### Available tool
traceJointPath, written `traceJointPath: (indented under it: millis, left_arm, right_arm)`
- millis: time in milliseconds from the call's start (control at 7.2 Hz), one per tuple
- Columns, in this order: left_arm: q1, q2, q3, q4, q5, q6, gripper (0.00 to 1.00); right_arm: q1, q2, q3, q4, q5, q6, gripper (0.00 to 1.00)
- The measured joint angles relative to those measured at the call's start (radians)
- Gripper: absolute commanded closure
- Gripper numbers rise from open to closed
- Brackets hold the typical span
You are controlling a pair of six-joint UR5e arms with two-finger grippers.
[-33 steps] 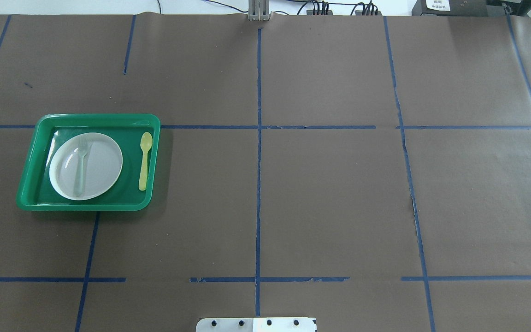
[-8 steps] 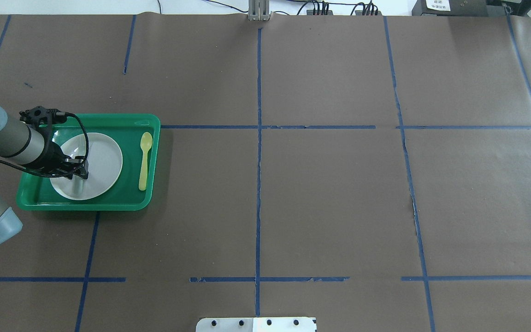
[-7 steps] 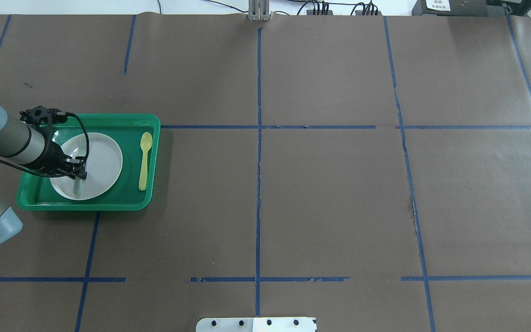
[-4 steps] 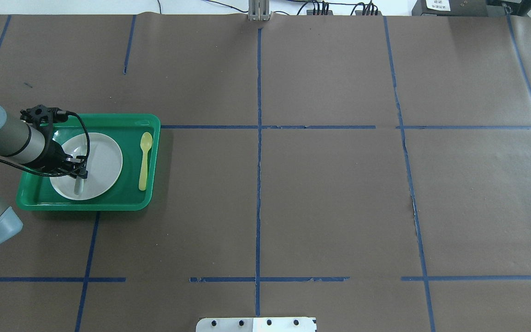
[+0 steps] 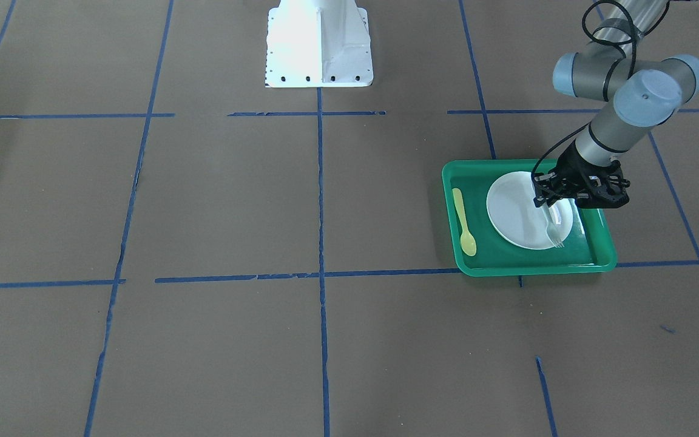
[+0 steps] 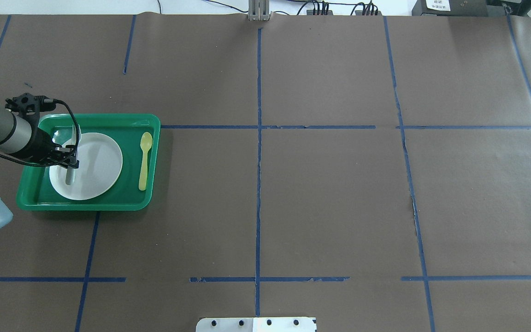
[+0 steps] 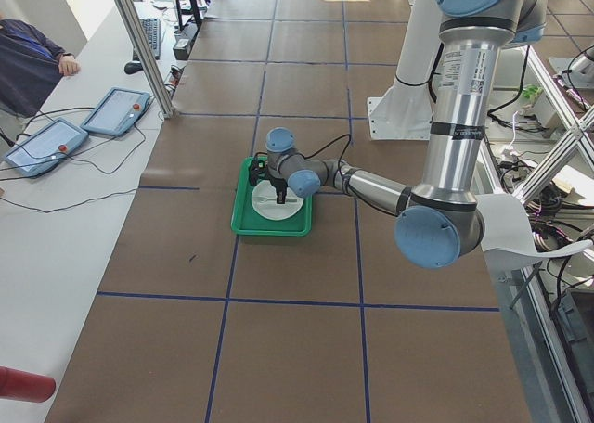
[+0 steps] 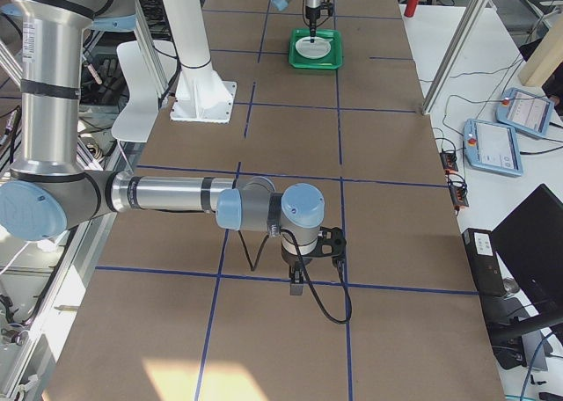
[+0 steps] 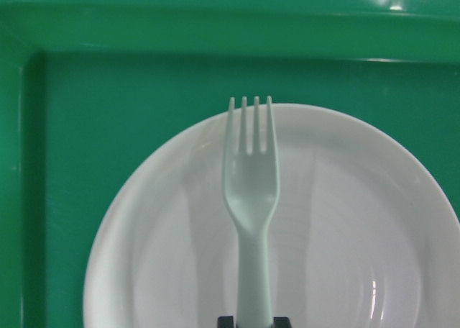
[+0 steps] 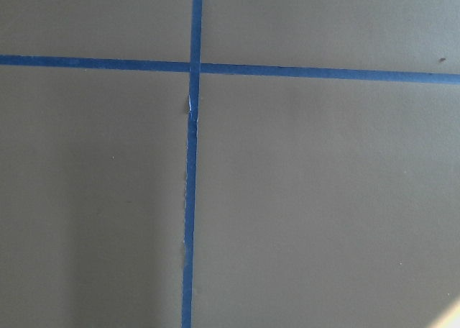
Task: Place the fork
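Note:
The pale translucent fork (image 9: 249,198) is held by its handle in my left gripper (image 6: 69,160), which is shut on it. The fork hangs a little above the white plate (image 6: 99,161), its tines reaching over the plate's far rim toward the green tray's (image 6: 109,120) back wall. The front-facing view shows the fork (image 5: 553,230) below the gripper (image 5: 547,203), over the plate (image 5: 513,212). My right gripper (image 8: 296,285) hangs over bare table far from the tray; I cannot tell whether it is open or shut.
A yellow spoon (image 6: 144,161) lies in the tray to the right of the plate, but to its left in the front-facing view (image 5: 463,221). Brown paper with blue tape lines covers the table. The robot base (image 5: 318,45) stands at the middle near edge.
The fork lay on the plate with no arm in view. My left arm came in, shut on the handle, and has now lifted the fork and shifted it left and toward the far side.

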Motion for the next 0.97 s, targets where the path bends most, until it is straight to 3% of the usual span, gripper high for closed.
traceJointPath:
  millis: [556,694,833,972]
  left_arm:
    - [-0.063,0.074,0.029,-0.01,-0.02,0.142,1.0]
    - [-0.061,0.076,0.039,-0.012,-0.022,0.145,0.9]
    - [-0.059,0.076,0.043,-0.011,-0.024,0.145,0.02]
    - [-0.059,0.077,0.042,-0.011,-0.025,0.146,0.01]
  right_arm:
    - [0.0,0.0,0.0,0.0,0.0,0.0,0.0]
    - [0.0,0.0,0.0,0.0,0.0,0.0,0.0]
    - [0.0,0.0,0.0,0.0,0.0,0.0,0.0]
    - [0.0,0.0,0.0,0.0,0.0,0.0,0.0]
